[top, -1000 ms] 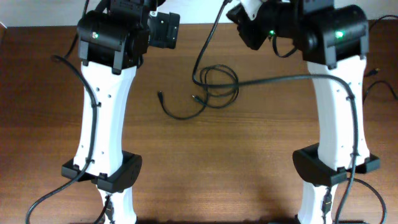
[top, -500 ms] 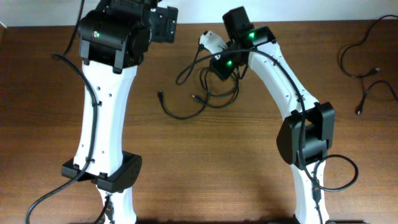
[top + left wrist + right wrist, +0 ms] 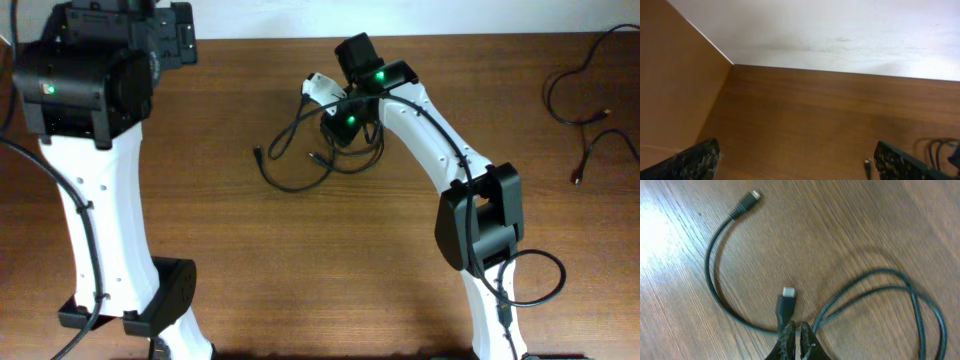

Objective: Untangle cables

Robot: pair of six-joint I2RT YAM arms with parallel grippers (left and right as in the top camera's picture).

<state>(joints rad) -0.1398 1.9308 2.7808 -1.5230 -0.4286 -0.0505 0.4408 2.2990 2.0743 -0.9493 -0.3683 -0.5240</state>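
The cables (image 3: pixel 352 160) lie as a loose knot of thin black loops on the far middle of the wooden surface (image 3: pixel 250 280). Two more cords (image 3: pixel 588 150) sit well apart from them at the far right edge.

The right tool (image 3: pixel 796 330) is down over the far part of the knot. Its tips are almost together, with only a slit between them, right where a cord with a flat silver plug (image 3: pixel 787 292) runs under them. I cannot tell whether that cord is actually pinched or merely lies beneath. The left tool (image 3: pixel 796 147) hangs over bare wood near the far left corner, its fingers spread wide and nothing between them.

The step in hand looks like picking one strand to draw free. To do it well:
- Take a single cord, not the doubled strand (image 3: pixel 875 272) just beside the tips, or both will drag together
- The curved cord ending in the metal-tipped plug (image 3: pixel 754 196) looks the loosest, so it is a fair first choice
- Grip close behind a plug and pull along the cord's own run, slowly, watching that the loops open rather than tighten
- Bring the idle left tool in to pin the rest of the knot, so the pile does not slide along
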